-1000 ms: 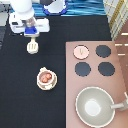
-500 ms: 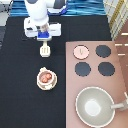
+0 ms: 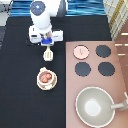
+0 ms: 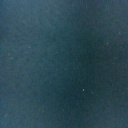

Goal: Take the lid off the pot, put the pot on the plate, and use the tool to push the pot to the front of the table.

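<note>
Rightward since a second ago, the hand [image 3: 48, 46] now grasps the light, stiff cream-white spatula [image 3: 48, 54] by its thin handle, upper-left of frame.

The end effector [image 3: 48, 46] hangs low at the exterior view's upper left.
</note>
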Robot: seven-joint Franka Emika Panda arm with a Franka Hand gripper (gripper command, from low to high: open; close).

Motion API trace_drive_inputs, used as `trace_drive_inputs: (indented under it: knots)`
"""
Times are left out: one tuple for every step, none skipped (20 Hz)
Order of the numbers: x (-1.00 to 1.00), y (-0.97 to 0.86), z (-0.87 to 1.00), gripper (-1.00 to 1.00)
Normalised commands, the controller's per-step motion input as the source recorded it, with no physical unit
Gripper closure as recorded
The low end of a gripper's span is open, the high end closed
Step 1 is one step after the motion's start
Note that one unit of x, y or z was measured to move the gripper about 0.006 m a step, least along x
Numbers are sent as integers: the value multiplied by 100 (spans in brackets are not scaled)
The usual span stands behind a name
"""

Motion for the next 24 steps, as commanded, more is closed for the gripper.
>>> trace_drive_inputs:
  knots:
    - [65, -8, -27, 100]
    - [68, -9, -27, 100]
    - [71, -9, -26, 100]
    - [69, -8, -25, 100]
    - [70, -7, -21, 100]
    - [73, -1, -11, 100]
    - [76, 0, -5, 100]
    - [77, 0, -3, 100]
    - [82, 0, 0, 100]
    - [86, 0, 0, 100]
    - [90, 0, 0, 100]
    - [92, 0, 0, 100]
    - [95, 0, 0, 100]
    - [98, -1, 0, 100]
    - [100, 0, 1, 100]
    - [100, 0, 5, 100]
    - [100, 0, 8, 100]
    - [100, 0, 9, 100]
    - [100, 0, 9, 100]
    - [100, 0, 9, 100]
    - [100, 0, 9, 100]
    - [100, 0, 8, 100]
    - [100, 0, 7, 100]
    - [100, 0, 7, 100]
